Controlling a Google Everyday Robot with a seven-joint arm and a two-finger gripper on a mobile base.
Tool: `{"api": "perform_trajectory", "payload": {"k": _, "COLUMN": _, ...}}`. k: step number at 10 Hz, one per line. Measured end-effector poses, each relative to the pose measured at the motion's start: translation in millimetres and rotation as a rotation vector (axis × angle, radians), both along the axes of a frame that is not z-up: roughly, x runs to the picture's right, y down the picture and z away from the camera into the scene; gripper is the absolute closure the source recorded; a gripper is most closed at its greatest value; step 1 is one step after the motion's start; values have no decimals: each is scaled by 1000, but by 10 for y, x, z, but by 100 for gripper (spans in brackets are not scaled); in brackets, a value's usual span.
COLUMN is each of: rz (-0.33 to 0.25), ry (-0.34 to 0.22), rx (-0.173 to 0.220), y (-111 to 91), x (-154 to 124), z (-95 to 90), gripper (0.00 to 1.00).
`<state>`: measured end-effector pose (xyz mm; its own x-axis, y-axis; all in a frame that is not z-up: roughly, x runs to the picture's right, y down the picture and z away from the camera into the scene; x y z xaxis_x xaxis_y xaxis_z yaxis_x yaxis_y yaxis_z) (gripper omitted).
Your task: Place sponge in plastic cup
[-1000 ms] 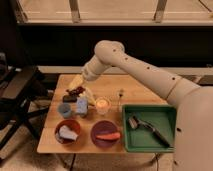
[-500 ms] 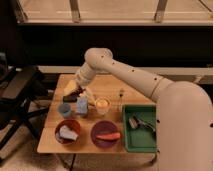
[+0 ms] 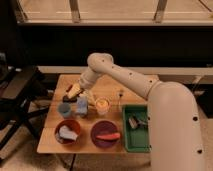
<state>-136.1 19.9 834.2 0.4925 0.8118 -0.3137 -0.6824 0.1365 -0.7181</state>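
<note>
Our gripper (image 3: 85, 96) hangs over the sponge (image 3: 81, 107), not holding it. A skewed push could topple the plastic cup (image 3: 64, 109) just beside it.

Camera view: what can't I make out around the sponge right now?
Camera view throughout:
- Tool, just above the sponge: they don't touch, but the gap is hard to judge.
- Yellow object beside the tool: partly covered by the arm, unidentifiable.
- Item in the green tray: too small to identify.

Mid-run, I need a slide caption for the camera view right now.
Arm reaches across the table, gripper right above the sponge, which stands beside the plastic cup, not yet inside.
</note>
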Motion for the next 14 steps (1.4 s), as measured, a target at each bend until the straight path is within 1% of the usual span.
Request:
{"api": "perform_trajectory", "payload": {"k": 2, "rz": -1, "ry": 17, "rx": -40, "y": 137, "x": 33, "z": 185, "gripper": 26}}
{"api": "perform_trajectory", "payload": {"k": 4, "rz": 0, "ry": 30, "rx": -77, "y": 239, "x": 59, "z": 279, "gripper": 26}}
{"api": "perform_trajectory", "payload": {"k": 7, "rz": 28, "ry": 53, "rx": -107, "y": 307, "x": 208, "z": 290, "gripper": 26}}
{"api": "perform_trajectory", "payload": {"k": 10, "rz": 65, "ry": 56, "rx": -131, "y": 390, "x": 337, "z": 255, "gripper": 26}}
{"api": "perform_trajectory", "payload": {"k": 11, "rz": 71, "ry": 50, "rx": -135, "y": 415, "x": 325, "z": 249, "gripper": 30}}
{"api": "perform_trajectory", "payload": {"k": 12, "rz": 75, "ry": 46, "rx": -136, "y": 431, "x": 309, "z": 244, "gripper": 38}}
{"api": "perform_trajectory", "payload": {"k": 13, "rz": 82, "ry": 40, "rx": -137, "y": 439, "x": 306, "z": 234, "gripper": 50}}
{"api": "perform_trajectory", "payload": {"k": 14, "rz": 88, "ry": 37, "rx": -135, "y": 444, "x": 307, "z": 228, "gripper": 59}}
